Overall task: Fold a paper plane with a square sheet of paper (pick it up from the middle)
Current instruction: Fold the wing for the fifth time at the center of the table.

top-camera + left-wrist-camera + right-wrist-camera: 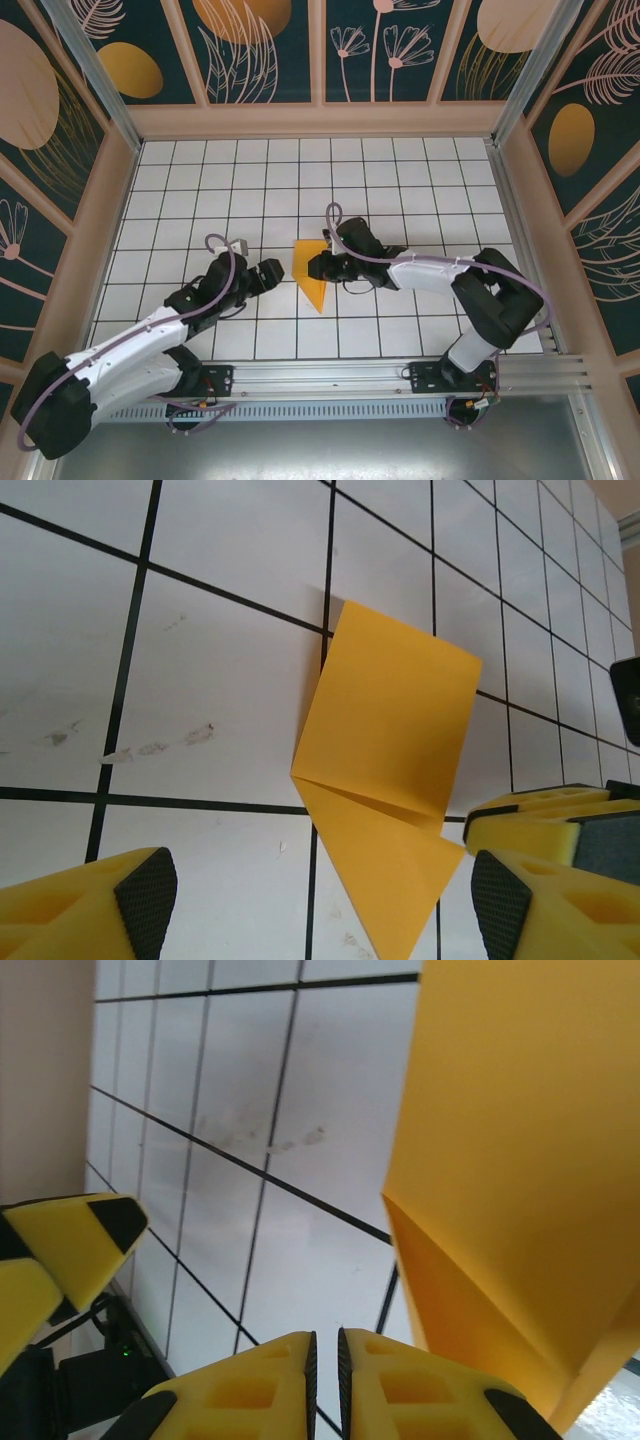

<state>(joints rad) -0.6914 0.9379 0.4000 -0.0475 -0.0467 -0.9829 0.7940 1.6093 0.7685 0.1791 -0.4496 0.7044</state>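
Right jaws closed beside folded paper [520, 1160] | left jaws spread

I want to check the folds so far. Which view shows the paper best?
Left wrist: the paper lies nearly whole in frame, its crease plain. Top external shows it small, its folds hard to read. Right wrist shows a cropped close-up of one side.
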